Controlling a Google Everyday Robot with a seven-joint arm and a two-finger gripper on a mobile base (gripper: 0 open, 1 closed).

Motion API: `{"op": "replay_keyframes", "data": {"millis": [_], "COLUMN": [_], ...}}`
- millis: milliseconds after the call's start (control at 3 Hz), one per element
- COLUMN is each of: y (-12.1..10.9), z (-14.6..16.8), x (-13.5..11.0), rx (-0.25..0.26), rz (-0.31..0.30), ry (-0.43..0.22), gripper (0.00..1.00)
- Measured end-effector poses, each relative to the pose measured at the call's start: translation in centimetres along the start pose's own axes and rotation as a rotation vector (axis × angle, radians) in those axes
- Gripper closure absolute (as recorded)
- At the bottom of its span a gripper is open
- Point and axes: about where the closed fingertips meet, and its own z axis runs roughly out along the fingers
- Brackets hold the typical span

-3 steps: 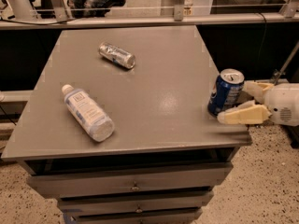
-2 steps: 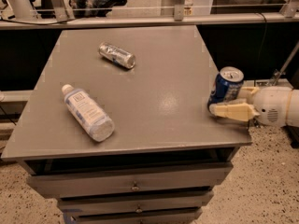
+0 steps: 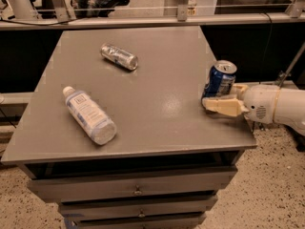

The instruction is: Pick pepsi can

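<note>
The pepsi can (image 3: 219, 79), dark blue with a silver top, stands at the right edge of the grey table (image 3: 162, 113), leaning slightly right. My gripper (image 3: 215, 98) reaches in from the right on a white arm (image 3: 276, 108). Its cream near finger (image 3: 224, 106) presses against the front of the can's base. The far finger (image 3: 239, 88) shows just behind the can. The jaws are closed around the can, which rests on the table.
A slim silver can (image 3: 119, 56) lies on its side at the table's back left. A clear plastic bottle (image 3: 89, 114) with a white cap lies at the front left. Drawers (image 3: 138, 191) sit under the tabletop. A metal rail (image 3: 157, 20) runs behind the table.
The gripper has moved left and inward. Its near finger has swung from beside the table's edge up against the can's base, and the can now leans a little.
</note>
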Motion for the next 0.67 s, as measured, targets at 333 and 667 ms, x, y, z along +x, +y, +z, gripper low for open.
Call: {"op": "replay_keyframes", "data": {"millis": [333, 667], "y": [0.8, 2.4], "z": [1.6, 2.8], "x": [-3.5, -8.6], "rx": [-0.038, -0.079], "rz": [-0.039, -0.115], "ry": [-0.037, -0.044], "gripper": [1.00, 1.00]}}
